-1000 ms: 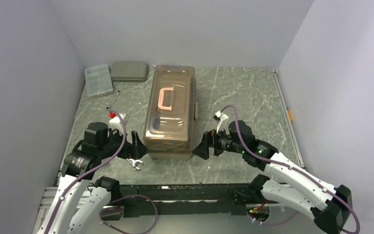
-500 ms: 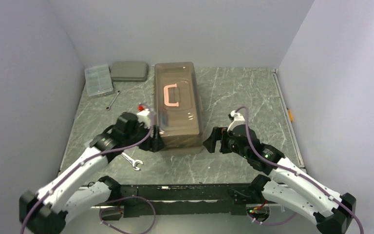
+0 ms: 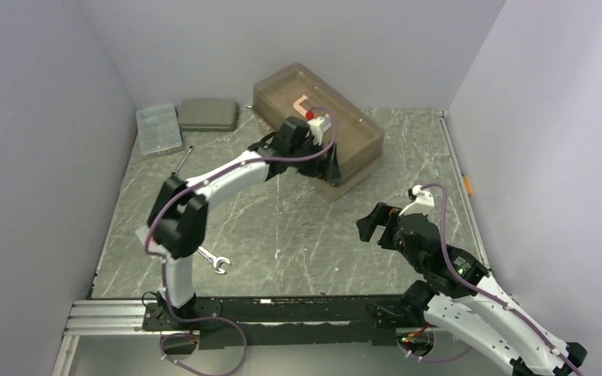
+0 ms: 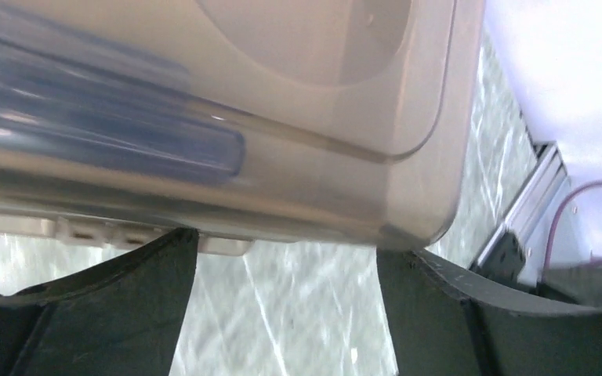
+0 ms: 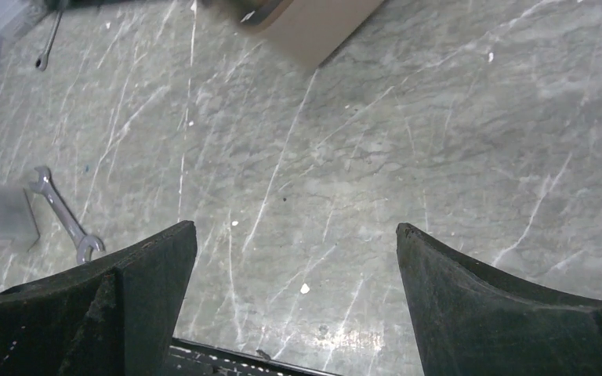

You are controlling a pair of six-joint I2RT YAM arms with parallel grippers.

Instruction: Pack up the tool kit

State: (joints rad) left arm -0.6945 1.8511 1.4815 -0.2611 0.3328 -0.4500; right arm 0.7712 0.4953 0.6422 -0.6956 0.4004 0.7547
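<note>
As the left claw [image 4: 286,251], jaws apart, only butts the skewed toolbox [image 3: 317,117] at the desk's [image 3: 298,227] far edge, a push could wedge it against the wall [image 3: 282,47]; the right claw [image 5: 294,235] gapes empty.

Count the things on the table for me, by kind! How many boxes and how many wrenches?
Boxes: 4 (toolbox, clear organiser box, grey case, small clear box)
Wrenches: 2 (near wrench, far wrench)
Total: 6
</note>
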